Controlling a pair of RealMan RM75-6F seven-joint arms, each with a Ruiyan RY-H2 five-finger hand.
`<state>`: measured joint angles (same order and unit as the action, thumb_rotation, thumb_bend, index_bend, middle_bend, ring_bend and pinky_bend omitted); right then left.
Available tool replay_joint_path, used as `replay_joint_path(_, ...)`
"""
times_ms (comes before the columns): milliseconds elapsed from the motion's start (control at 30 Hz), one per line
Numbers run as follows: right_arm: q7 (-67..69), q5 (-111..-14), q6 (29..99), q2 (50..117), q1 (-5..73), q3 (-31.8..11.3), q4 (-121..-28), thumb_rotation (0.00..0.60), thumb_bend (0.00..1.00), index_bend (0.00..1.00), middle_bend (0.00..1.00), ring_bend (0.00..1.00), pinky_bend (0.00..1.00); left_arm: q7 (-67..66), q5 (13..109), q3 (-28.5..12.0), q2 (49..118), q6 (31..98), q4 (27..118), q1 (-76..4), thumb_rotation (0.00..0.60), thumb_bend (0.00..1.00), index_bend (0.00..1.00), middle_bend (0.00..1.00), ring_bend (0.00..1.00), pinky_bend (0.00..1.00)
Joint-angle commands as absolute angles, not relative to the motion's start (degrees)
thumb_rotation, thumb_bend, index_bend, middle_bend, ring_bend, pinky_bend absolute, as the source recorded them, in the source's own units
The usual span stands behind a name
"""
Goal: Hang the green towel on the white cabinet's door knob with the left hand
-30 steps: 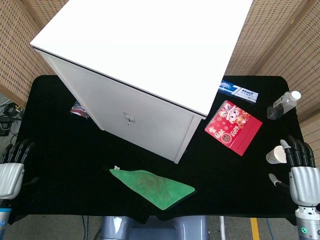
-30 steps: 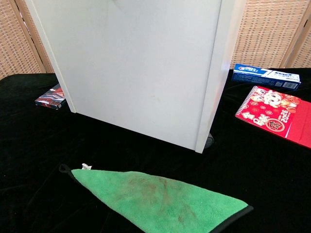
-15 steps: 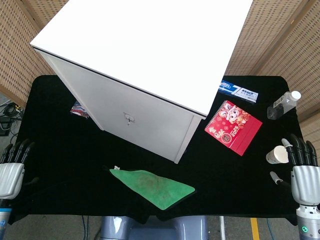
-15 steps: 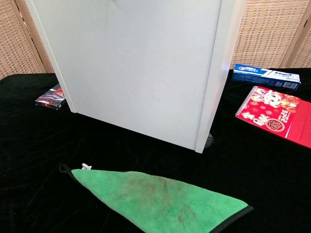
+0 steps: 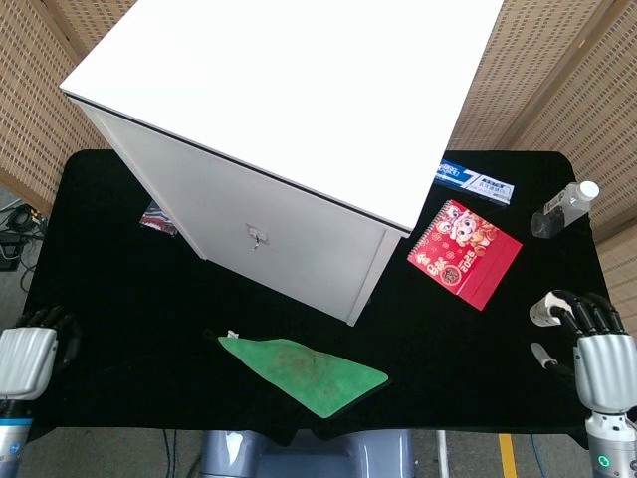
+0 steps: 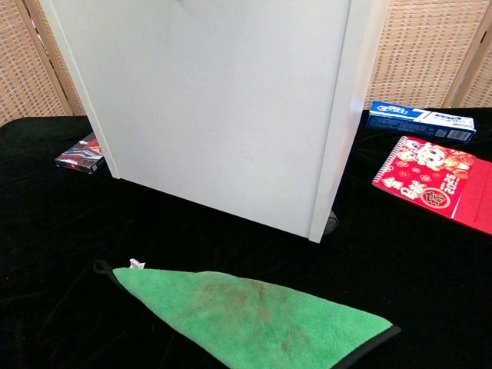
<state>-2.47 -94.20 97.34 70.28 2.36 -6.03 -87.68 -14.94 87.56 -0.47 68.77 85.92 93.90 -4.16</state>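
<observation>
The green towel lies flat on the black table near the front edge, with a black loop at its left corner; the chest view shows the green towel too. Behind it stands the white cabinet, its small metal door knob facing the towel. In the chest view the white cabinet fills the top and the knob is out of frame. My left hand sits at the table's front left corner, far left of the towel, fingers curled in, holding nothing. My right hand is at the front right, fingers curled, holding nothing.
A red notebook and a toothpaste box lie right of the cabinet. A clear bottle lies at the right edge. A white cup is just left of my right hand. A small card pack sits left of the cabinet.
Both hands have barely moved, but their fingers, stretched out before, are now curled in. The towel has not moved.
</observation>
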Motion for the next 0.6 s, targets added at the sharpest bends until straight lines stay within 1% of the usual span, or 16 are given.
replay_joint_path(33,-4.04,-91.25,91.93,66.31,2.71,-4.05,-91.73,0.600,0.09,0.00,0.00,0.00,0.00,-15.88,87.11,0.41,67.80,84.39,95.03,-4.62,0.600,0.21,0.00,0.00,0.00,0.00)
replay_joint_path(167,-5.41,-89.68,88.68,64.21,3.18,-3.39,-94.14,0.600,0.09,0.00,0.00,0.00,0.00,-17.34,87.34,0.76,68.04,83.68,95.42,-4.87,0.600,0.21,0.00,0.00,0.00,0.00)
replay_joint_path(400,-5.81,-90.07,89.33,64.40,3.14,-3.61,-94.45,0.600,0.09,0.00,0.00,0.00,0.00,-17.92,88.26,1.04,68.61,84.15,95.50,-4.74,0.600,0.21,0.00,0.00,0.00,0.00)
replay_joint_path(600,-5.05,-90.44,90.04,64.67,3.13,-3.91,-94.14,0.600,0.09,0.00,0.00,0.00,0.00,-19.75,89.93,2.01,69.49,82.68,96.68,-5.51,0.600,0.21,0.00,0.00,0.00,0.00)
